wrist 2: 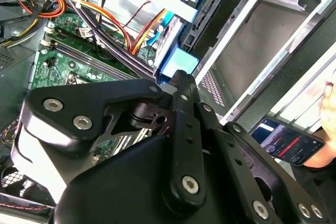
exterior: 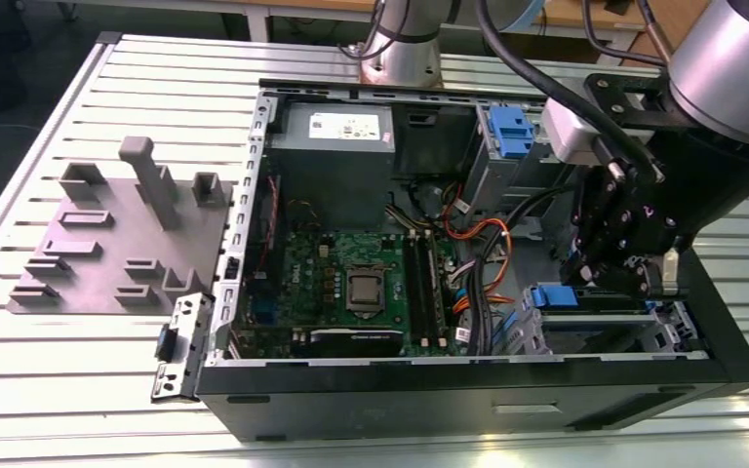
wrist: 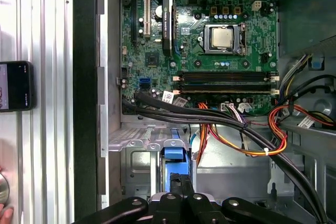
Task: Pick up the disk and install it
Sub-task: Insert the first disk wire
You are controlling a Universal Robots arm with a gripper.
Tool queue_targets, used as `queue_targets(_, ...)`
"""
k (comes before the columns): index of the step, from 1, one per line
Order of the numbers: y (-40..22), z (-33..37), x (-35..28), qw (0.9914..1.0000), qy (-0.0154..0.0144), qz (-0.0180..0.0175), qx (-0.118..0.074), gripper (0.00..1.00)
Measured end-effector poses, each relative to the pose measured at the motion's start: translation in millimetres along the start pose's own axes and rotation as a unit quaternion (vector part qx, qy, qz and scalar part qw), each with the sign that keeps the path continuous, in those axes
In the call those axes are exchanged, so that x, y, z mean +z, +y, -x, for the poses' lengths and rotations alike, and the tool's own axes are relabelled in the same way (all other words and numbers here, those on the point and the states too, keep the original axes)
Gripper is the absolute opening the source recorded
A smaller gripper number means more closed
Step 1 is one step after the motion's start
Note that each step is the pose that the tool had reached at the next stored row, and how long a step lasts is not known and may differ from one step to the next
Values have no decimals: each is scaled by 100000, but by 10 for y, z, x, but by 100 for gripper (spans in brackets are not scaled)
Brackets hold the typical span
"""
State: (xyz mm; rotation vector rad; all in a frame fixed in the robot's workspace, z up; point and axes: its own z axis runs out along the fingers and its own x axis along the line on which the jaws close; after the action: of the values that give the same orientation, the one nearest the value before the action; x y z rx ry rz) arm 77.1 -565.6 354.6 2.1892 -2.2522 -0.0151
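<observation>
The disk sits edge-on in the lower drive cage of the open computer case. Its blue plastic end shows in the exterior view and in both wrist views. My gripper hangs over that cage at the exterior view's right. Its fingers are shut together, with the tips right at the blue end of the disk. Nothing shows between them. The rest of the disk is partly hidden inside the cage.
Orange, yellow and black cables run beside the cage over the motherboard. A grey power supply box and a blue latch sit at the back. A grey fixture plate lies on the table. A phone and a hand are beside the case.
</observation>
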Motion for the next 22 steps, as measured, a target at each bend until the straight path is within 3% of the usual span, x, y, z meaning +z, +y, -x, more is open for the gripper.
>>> queue_targets(6, -96, 3, 0, 100000, 9, 1, 3, 11)
queue_targets(13, -95, 4, -47, 100000, 1, 1, 9, 11)
queue_targets(22, -113, 18, -48, 100000, 8, 1, 4, 11)
